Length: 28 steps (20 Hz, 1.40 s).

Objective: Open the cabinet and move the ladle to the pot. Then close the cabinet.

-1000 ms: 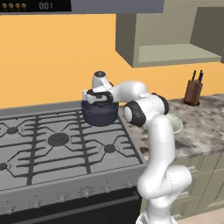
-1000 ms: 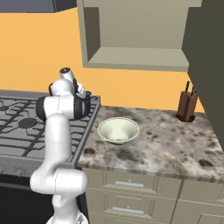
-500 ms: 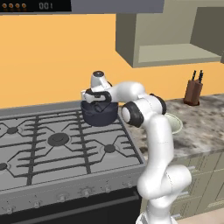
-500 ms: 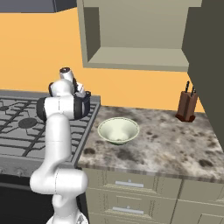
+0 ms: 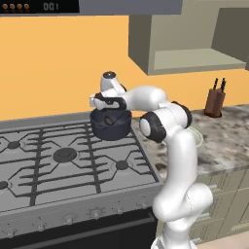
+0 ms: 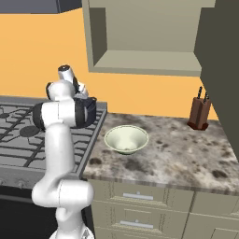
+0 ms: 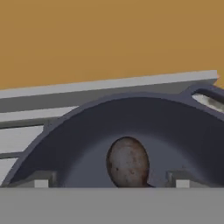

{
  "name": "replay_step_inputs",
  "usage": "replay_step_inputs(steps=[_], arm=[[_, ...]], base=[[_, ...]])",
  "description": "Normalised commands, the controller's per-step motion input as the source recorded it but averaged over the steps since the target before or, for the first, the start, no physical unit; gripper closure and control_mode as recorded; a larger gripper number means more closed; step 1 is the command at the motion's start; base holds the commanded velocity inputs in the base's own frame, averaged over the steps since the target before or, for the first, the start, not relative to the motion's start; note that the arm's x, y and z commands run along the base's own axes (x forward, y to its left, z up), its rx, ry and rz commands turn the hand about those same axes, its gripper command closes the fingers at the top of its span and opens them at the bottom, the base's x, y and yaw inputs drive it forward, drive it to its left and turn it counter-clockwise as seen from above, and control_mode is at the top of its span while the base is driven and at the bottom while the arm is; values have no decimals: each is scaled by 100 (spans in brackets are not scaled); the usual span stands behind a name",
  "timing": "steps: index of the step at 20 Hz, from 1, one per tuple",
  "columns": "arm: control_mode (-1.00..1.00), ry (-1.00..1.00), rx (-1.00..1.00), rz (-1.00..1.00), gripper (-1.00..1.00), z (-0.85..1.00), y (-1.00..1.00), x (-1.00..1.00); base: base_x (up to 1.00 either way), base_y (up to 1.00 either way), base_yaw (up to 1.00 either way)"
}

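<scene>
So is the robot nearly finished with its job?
Nearly. The grey-beige wall cabinet stands open, and the small dark ladle now lies inside the squat dark blue-grey pot on the stove. The tool hovers over the pot, open and holding nothing. Only closing the cabinet is left.

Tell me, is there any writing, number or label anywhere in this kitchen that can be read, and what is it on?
"001": pale digits on the dark panel above the stove, at the top of the left base view.
Four small orange marks to the left of those digits: too small and blurred to read.
Pot, bowl, knife block, cabinet and drawers: no words or labels can be seen on them.
</scene>
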Motion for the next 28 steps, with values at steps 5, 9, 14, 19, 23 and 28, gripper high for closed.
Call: replay_step_inputs(steps=[5, 9, 14, 19, 23, 28], arm=[[-100, -16, 0, 0, -100, 75, 0, -100], [-100, -10, -2, 0, -100, 72, -13, -100], [-100, -2, -1, 0, -100, 82, -27, -100], [-100, 0, 0, 0, -100, 79, -37, -100], [-100, 1, -2, 0, -100, 53, -45, -100], [-100, 6, -3, 0, -100, 12, -47, -100]], base=[[0, 0, 0], [0, 0, 0], [0, 0, 0], [0, 0, 0], [0, 0, 0], [0, 0, 0]])
